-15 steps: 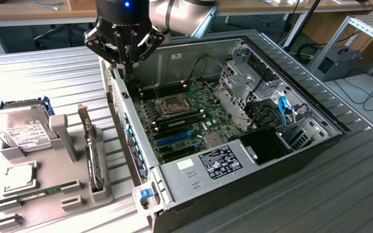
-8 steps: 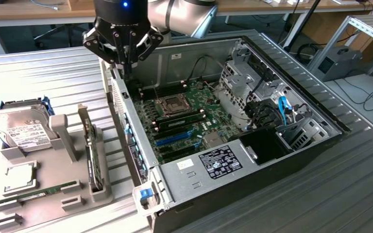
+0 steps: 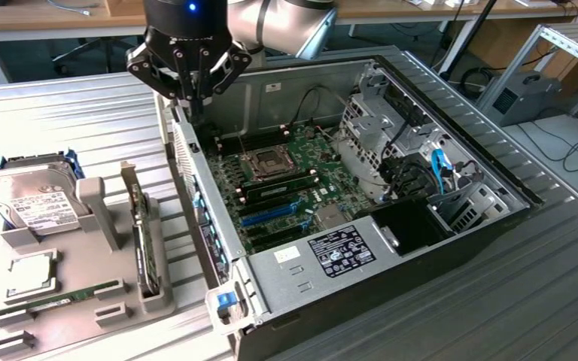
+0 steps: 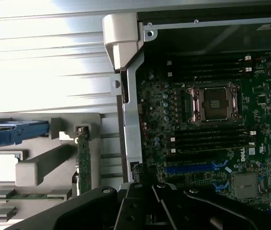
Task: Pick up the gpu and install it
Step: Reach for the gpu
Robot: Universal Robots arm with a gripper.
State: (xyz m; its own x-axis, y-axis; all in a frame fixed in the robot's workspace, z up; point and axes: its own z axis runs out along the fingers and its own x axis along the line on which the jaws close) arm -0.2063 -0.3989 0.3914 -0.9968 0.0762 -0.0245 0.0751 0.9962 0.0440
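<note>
Right, your gripper (image 3: 195, 113) is clenched on nothing above the case (image 3: 470, 233) rim, and the gpu (image 3: 144, 241) stands on edge in the grey rack (image 3: 93, 218) at the case's 9 o'clock in the exterior view; it looks light, stiff and fragile, so I'd pinch its top edge.

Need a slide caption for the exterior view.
Shut, empty gripper hovers over a corner of the open PC case; the gpu stands on edge in the gray parts holder beside it.
</note>
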